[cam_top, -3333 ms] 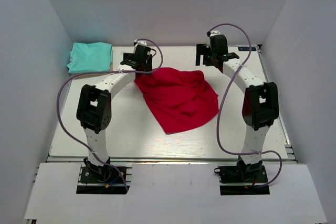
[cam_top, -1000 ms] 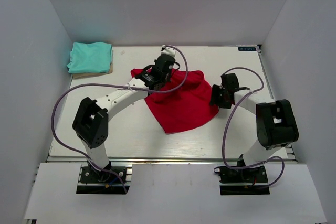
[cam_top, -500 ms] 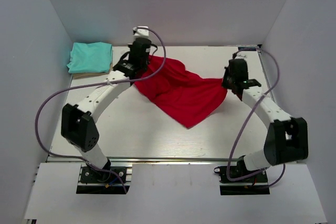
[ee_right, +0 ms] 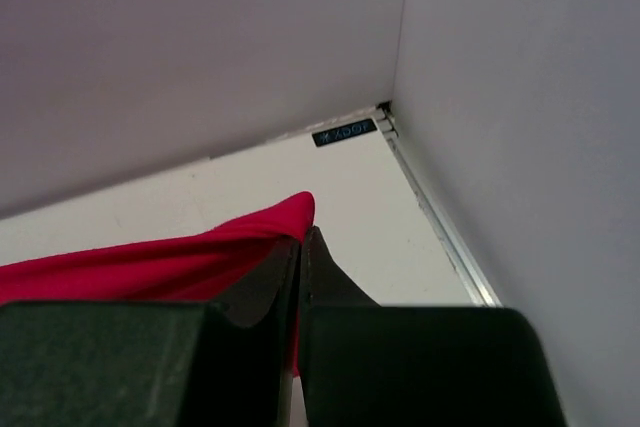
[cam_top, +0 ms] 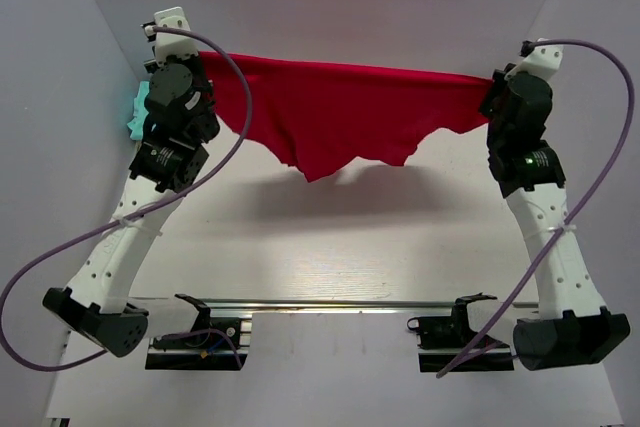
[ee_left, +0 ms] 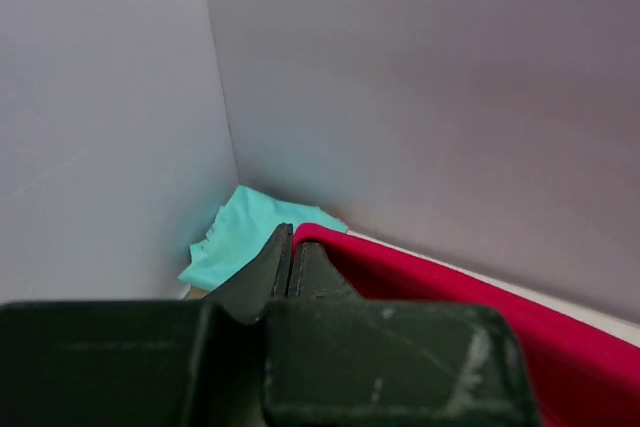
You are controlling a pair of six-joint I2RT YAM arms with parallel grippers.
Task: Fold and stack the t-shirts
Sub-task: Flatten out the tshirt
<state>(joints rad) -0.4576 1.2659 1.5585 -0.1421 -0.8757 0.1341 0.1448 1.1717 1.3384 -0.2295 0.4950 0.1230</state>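
Jaws both pinch 1 red t-shirt | 1 teal t-shirt

A pale wood-grain table is closed in by 3 plain grey walls, at its back, left and right. A small dark label sits at the table's far right corner. A metal rail runs along the table's near edge. A white board lies in front of that rail.
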